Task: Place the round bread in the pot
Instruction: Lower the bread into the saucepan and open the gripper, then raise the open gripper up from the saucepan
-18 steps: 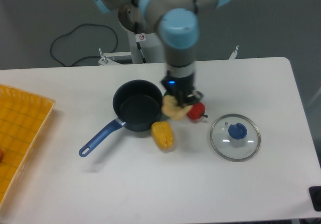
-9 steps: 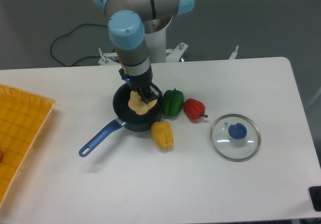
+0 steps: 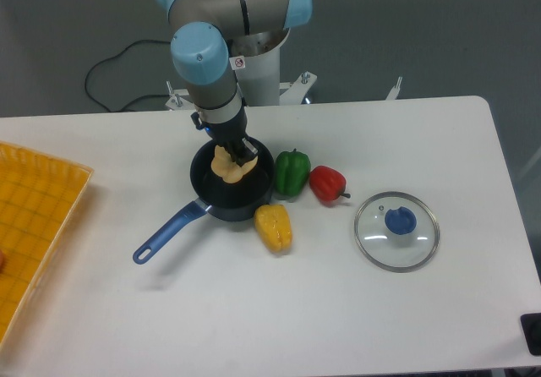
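The dark navy pot (image 3: pixel 221 197) with a long blue handle (image 3: pixel 166 233) stands left of the table's middle. My gripper (image 3: pixel 232 159) hangs straight down over the pot's opening. It is shut on the round bread (image 3: pixel 231 166), a pale cream-yellow lobed bun, and holds it just inside the pot's rim. I cannot tell whether the bread touches the pot's bottom. The fingers are mostly hidden by the bread and the wrist.
A green pepper (image 3: pixel 292 172) and a red pepper (image 3: pixel 328 183) sit just right of the pot. A yellow pepper (image 3: pixel 274 227) lies at its front right. A glass lid with a blue knob (image 3: pixel 396 230) lies further right. A yellow tray (image 3: pixel 34 225) is at the left edge.
My gripper carried the bread left from beside the red pepper to over the pot. In the last half second it shifted slightly further left and back.
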You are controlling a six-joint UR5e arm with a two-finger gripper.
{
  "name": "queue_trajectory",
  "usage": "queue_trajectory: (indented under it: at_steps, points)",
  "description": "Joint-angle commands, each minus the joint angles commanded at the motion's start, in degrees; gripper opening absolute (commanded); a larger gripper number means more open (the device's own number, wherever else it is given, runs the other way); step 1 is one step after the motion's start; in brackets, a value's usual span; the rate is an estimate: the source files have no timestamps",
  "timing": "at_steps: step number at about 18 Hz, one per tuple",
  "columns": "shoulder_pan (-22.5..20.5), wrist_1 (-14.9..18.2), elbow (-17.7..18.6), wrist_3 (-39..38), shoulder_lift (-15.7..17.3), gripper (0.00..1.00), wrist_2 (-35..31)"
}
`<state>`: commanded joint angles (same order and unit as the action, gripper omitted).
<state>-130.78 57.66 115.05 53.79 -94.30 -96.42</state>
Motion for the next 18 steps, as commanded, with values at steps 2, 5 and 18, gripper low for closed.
queue_trajectory:
  at_steps: [2,5,18]
  points:
    - [0.0,-0.09,-0.18,0.0,-0.09,0.68,0.0]
    - [0.0,0.0,-0.44,0.09,-0.18,0.72,-0.09]
    - [-7.55,0.26,-10.01,0.53,-4.83,1.0,0.52]
